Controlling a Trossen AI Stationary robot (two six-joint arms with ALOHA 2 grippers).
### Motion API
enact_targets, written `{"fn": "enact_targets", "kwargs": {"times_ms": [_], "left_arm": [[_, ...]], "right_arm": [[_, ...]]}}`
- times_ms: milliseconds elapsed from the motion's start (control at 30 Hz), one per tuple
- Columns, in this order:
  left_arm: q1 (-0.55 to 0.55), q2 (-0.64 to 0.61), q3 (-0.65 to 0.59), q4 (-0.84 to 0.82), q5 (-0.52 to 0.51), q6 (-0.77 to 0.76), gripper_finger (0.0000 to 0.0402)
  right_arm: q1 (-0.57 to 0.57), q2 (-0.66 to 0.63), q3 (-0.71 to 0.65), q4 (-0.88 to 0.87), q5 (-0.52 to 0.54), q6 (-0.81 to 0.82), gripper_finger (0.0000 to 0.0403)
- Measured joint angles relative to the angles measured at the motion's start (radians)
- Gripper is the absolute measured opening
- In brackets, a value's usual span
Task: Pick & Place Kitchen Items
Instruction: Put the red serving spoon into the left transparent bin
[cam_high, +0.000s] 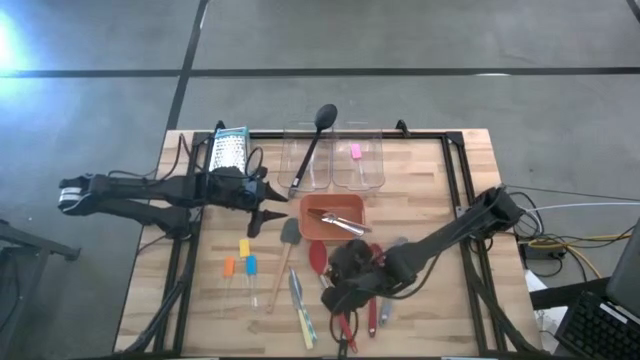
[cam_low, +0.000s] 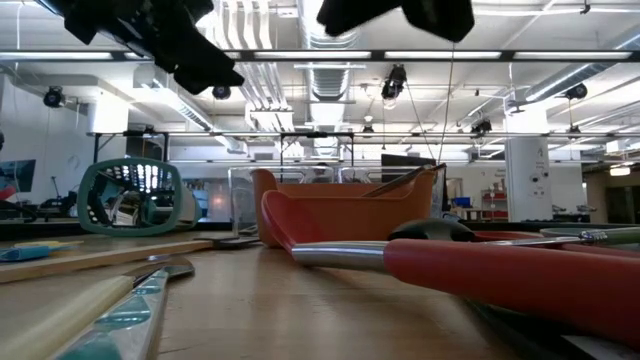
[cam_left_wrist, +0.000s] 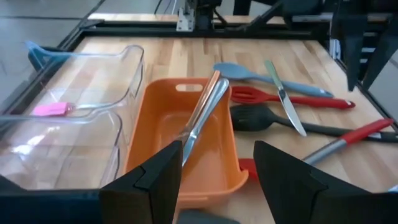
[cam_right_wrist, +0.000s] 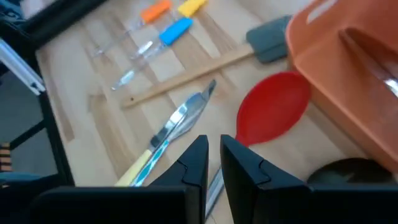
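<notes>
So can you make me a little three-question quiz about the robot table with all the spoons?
1. True or false: the orange tray has two knives lying in it.
2. What small thing lies in a clear tub? A) a pink piece B) a blue piece C) a red spoon
3. Which gripper has its fingers nearly together, hanging over the red spoon?

Key:
1. True.
2. A, the pink piece.
3. The right gripper; the left gripper is open, facing the tray.
</notes>
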Motion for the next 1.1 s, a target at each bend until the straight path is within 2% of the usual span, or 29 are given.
{"fn": "enact_targets", "kwargs": {"times_ms": [167, 300, 433, 600, 867, 1100], "left_arm": [[0.0, 0.003, 0.0, -0.004, 0.0, -0.023, 0.0204], [-0.001, 0.047, -0.001, -0.007, 0.006, -0.013, 0.0204], [-0.023, 0.101, 0.01, -0.031, 0.049, 0.148, 0.0204], [-0.111, 0.188, 0.063, -0.055, 0.071, 0.328, 0.0204], [-0.291, 0.374, 0.192, -0.056, 0.072, 0.474, 0.0204], [-0.403, 0.518, 0.316, -0.066, 0.071, 0.527, 0.0204]], "right_arm": [[-0.006, 0.033, 0.0, -0.045, -0.032, 0.039, 0.0038], [-0.006, -0.001, 0.0, -0.229, 0.016, 0.086, 0.0038], [0.004, -0.052, 0.0, -0.525, 0.17, 0.251, 0.0038], [0.003, -0.112, -0.007, -0.747, 0.192, 0.33, 0.0038], [-0.011, -0.212, -0.052, -0.795, 0.222, 0.294, 0.0038], [-0.011, -0.307, -0.152, -0.788, 0.24, 0.291, 0.0038]]}}
